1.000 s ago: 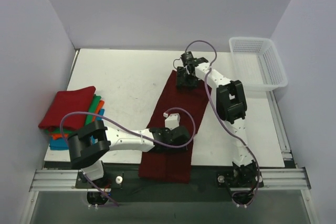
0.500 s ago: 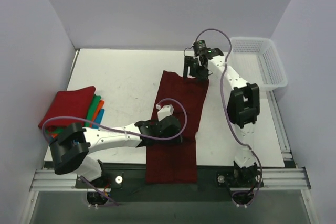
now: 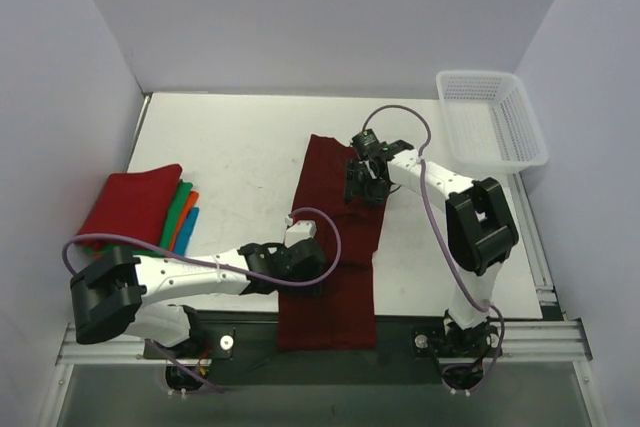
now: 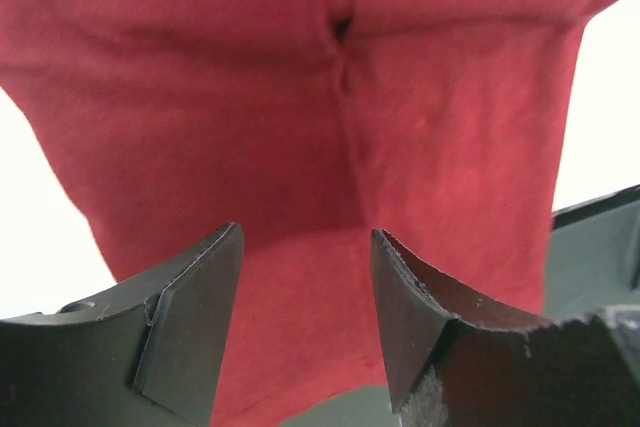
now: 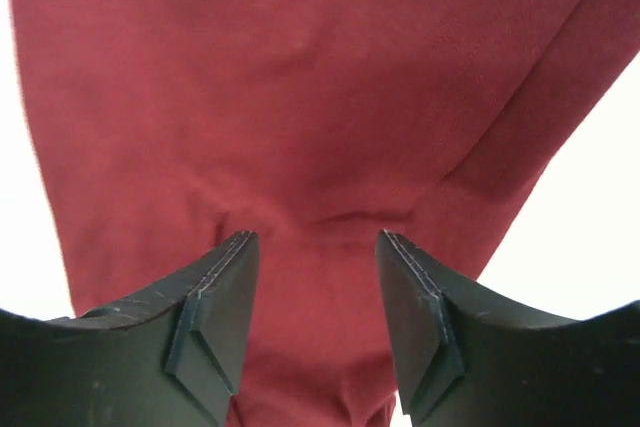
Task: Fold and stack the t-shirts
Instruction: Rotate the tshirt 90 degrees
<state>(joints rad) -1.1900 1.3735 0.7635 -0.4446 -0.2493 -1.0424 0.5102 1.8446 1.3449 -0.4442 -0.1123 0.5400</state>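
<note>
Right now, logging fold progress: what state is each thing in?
maroon t-shirt: folded into a long strip, lying flat.
t-shirt stack: folded, red one on top.
mesh basket: upright.
left gripper: open above the maroon t-shirt.
right gripper: open above the maroon t-shirt.

The top external camera looked steeply down from above and behind the arm bases, far enough back to take in the whole table (image 3: 240,137). Each wrist camera looked out past its own fingertips from very close, the one on the left gripper (image 4: 306,230) facing the near half of the maroon t-shirt (image 3: 355,227), the one on the right gripper (image 5: 317,235) its far half. That shirt was what all three views shared.
</note>
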